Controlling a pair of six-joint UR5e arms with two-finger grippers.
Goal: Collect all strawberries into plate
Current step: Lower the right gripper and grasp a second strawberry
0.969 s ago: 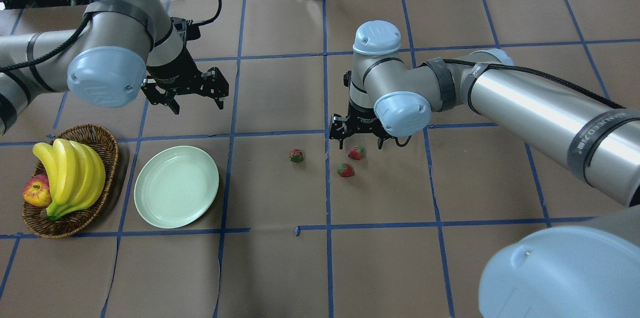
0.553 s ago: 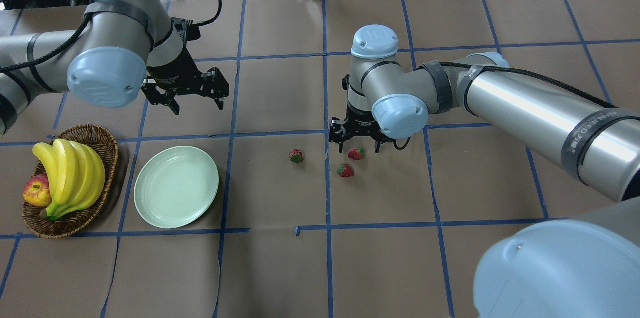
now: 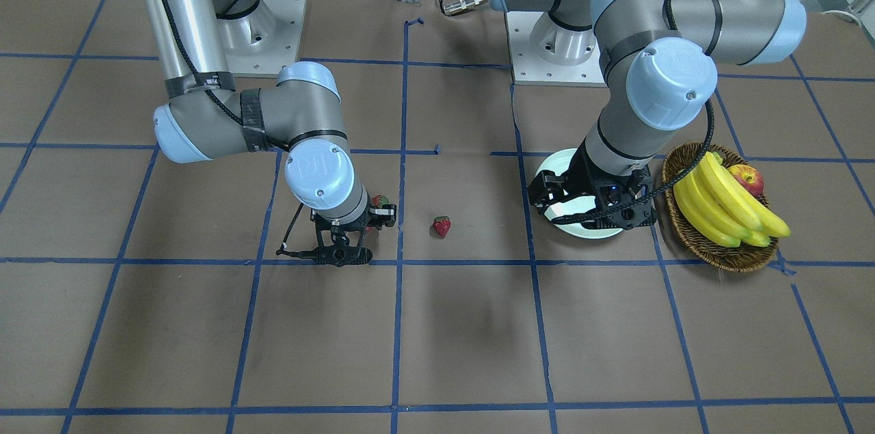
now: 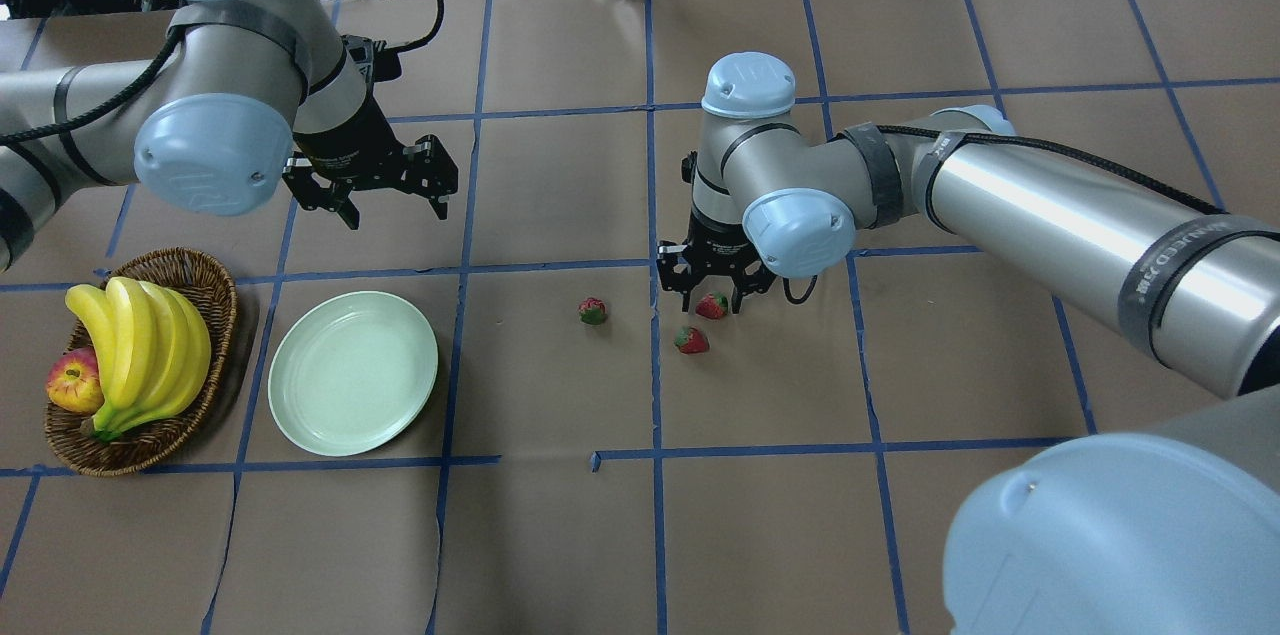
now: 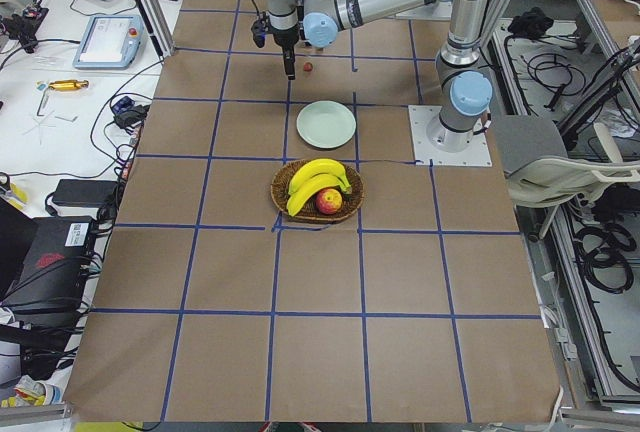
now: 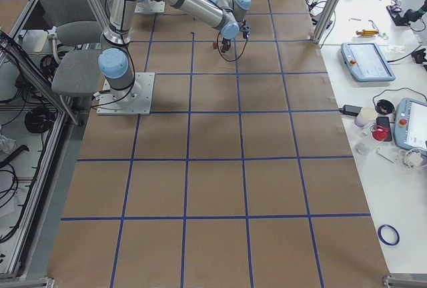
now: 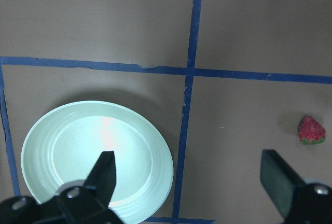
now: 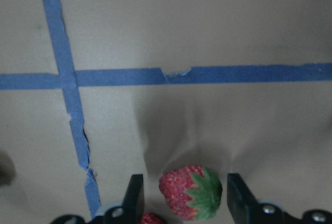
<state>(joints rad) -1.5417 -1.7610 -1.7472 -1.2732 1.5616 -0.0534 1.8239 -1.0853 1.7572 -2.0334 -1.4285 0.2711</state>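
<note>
On your table the plate sits bare, three strawberries loose, right gripper spread around one, left gripper released.

bright even overhead light; soft shadows; glare on plate; right wrist view blurry.

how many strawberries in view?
3. One strawberry sits between the right gripper's fingers, a second just beside it, a third alone toward the empty plate. None seem hidden.
</note>
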